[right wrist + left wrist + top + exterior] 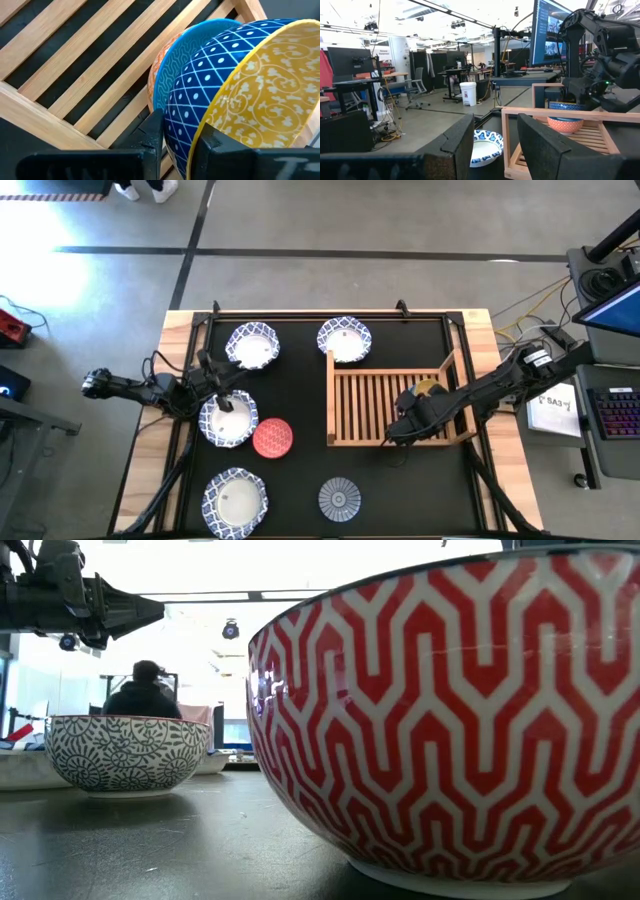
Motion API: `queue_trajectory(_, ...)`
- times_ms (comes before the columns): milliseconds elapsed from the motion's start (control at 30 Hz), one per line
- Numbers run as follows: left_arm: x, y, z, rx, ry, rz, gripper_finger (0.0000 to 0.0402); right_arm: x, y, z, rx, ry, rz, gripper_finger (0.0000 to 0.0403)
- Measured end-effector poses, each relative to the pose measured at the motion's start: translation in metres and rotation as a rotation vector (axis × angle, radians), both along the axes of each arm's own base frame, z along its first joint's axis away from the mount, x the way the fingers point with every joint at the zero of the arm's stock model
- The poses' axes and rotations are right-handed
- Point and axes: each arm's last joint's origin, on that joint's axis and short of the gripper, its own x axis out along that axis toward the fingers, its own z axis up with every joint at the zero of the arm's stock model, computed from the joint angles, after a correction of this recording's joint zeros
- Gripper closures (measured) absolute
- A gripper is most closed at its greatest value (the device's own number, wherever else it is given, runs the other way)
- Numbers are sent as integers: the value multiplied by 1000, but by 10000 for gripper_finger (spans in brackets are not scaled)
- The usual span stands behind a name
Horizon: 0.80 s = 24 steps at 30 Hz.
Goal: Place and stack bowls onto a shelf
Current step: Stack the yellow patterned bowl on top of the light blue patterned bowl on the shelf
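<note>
The light-wood shelf (pixel 385 405) stands right of the table's middle. On its slats, a blue bowl (pixel 200 95) with a yellow inside sits nested in an orange bowl with a light-blue inside (pixel 167 70). My right gripper (pixel 408 418) (pixel 180 132) points down over them, slightly open, its fingers astride the blue bowl's rim. My left gripper (pixel 226 396) (pixel 495 137) hovers open and empty above a blue-and-white bowl (pixel 228 422) at the left. A red bowl (pixel 272 436) (pixel 450 720) rests on its foot on the mat. My right gripper comes steeply from above at the blue bowl's rim (pixel 196 142). One finger (pixel 212 145) stands inside against the yellow wall, the other (pixel 152 135) outside by the blue wall. I cannot tell whether either one touches. The bowl rests nested in the lower bowl.
Three more blue-and-white bowls lie on the black mat: far left (pixel 252 346), far middle (pixel 344 340) (pixel 485 147), near left (pixel 236 500). A grey-blue patterned bowl (pixel 339 499) (pixel 125 752) sits at the near middle. The shelf's left part shows bare slats (pixel 355 405).
</note>
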Motion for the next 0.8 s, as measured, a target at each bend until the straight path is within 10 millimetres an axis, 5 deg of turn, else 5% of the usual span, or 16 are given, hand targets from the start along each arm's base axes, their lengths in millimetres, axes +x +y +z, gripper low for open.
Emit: queue_trajectory(800, 0, 0, 0, 0, 0, 0, 267, 3, -9, 0, 1, 18, 31, 353)
